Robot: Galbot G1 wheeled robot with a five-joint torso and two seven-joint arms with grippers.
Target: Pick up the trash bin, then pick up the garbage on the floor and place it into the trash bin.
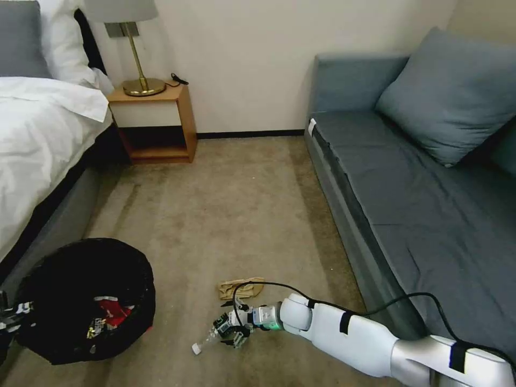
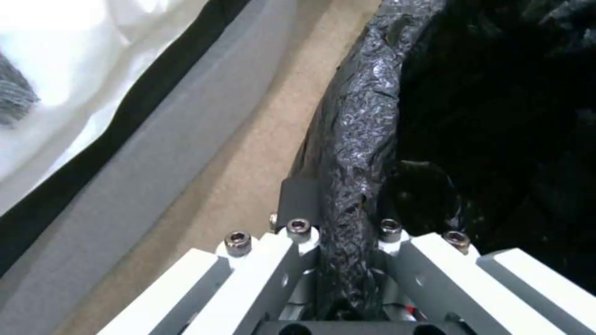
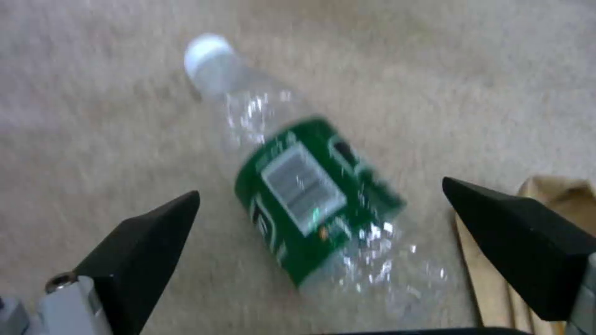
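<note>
The trash bin [image 1: 86,301], lined with a glossy black bag, hangs above the carpet at the lower left. Red-white and yellowish garbage [image 1: 110,313] lies inside it. My left gripper [image 1: 12,317] is shut on the bin's rim [image 2: 360,130], the crinkly bag pinched between its fingers [image 2: 300,197]. A clear plastic bottle [image 1: 208,340] with a green label and white cap lies on the floor. My right gripper [image 1: 230,329] hovers low over it, open. In the right wrist view the bottle [image 3: 310,195] lies between the spread fingertips [image 3: 155,232]. Crumpled brown paper [image 1: 240,288] lies just beyond it.
A bed [image 1: 37,140] with white sheets runs along the left, close to the bin. At the back wall stands a wooden nightstand [image 1: 156,118] with a lamp. A grey-blue sofa [image 1: 419,193] lines the right side. Bare carpet [image 1: 226,204] stretches between them.
</note>
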